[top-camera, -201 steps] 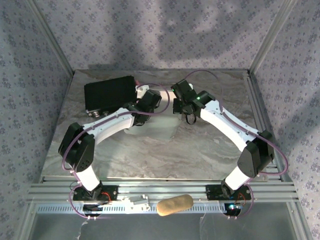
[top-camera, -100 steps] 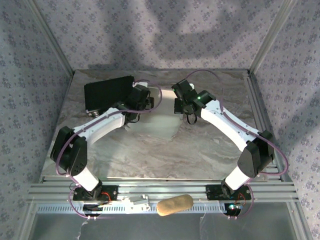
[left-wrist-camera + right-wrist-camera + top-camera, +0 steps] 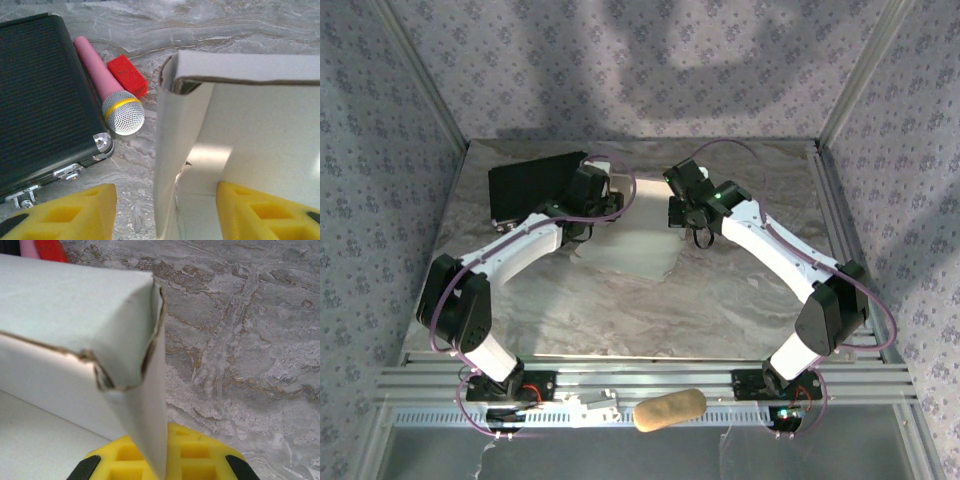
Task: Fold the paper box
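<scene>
I'm working over a grey-brown marbled surface (image 3: 720,300), smooth and glossy. The paper box (image 3: 635,250) lies near its middle, between my two arms, and I place everything else from it. Largest is the black hard case (image 3: 535,185), beyond the box on its left-arm side. It has a finely ribbed lid and chrome corner caps and latches; the left arm covers its near corner from above, and the left wrist view cuts it off. The box itself is plain white thin cardboard, matte, with raw brown-grey cut edges. From above it reads as a pale sheet with the arms over its far edge, so I can't make out its full outline. Up close, walls stand upright, one corner is creased and slightly torn, and the interior is partly out of frame. The left gripper (image 3: 165,220) has its yellow ribbed fingers apart, straddling one upright wall of the box. One sits outside it over bare marble and the other on the box's inner side, with neither clearly pressing the card. The right gripper (image 3: 160,462) has its fingers pressed together on a thin upright flap at the box's torn corner, though the flap hides the contact itself. A tan rounded lump (image 3: 670,410) lies on the rail well nearer than the box; I can't tell what it is. Between box and case lies a pink microphone (image 3: 112,95) with a silver mesh head and yellow band, just beside a small red block (image 3: 127,75).
</scene>
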Available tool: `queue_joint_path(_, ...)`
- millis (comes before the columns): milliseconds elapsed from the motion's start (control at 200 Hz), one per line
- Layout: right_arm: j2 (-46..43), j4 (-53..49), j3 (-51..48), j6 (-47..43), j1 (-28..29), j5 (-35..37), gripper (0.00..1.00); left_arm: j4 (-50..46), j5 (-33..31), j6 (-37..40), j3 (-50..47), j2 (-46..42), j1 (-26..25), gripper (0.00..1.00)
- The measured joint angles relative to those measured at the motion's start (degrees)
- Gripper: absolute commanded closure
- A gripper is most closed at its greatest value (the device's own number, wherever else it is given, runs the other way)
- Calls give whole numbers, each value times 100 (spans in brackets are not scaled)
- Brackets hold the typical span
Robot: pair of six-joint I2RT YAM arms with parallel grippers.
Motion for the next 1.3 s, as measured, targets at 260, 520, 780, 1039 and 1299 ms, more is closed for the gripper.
queue_joint_path(260, 2, 61, -2, -2, 20, -120, 100, -4, -382, 13, 24, 289, -61, 100)
queue_joint_path(520, 9, 52, -2, 50, -39, 122, 100, -501, -1720, -136, 518, 319, -662, 100)
queue_joint_path(780, 214, -105, 17, 352, 2, 758, 100, -1261, -2839, -671, 868, 319, -1228, 100)
queue_joint_path(1039, 525, -723, 369, 1086, 245, 1554, 100, -1532, -3143, -1003, 1019, 398, -1460, 100)
queue_joint_path(1299, 522, -789, 398, 1355, 258, 1652, 100, -1646, -3134, -1145, 1117, 459, -1497, 97)
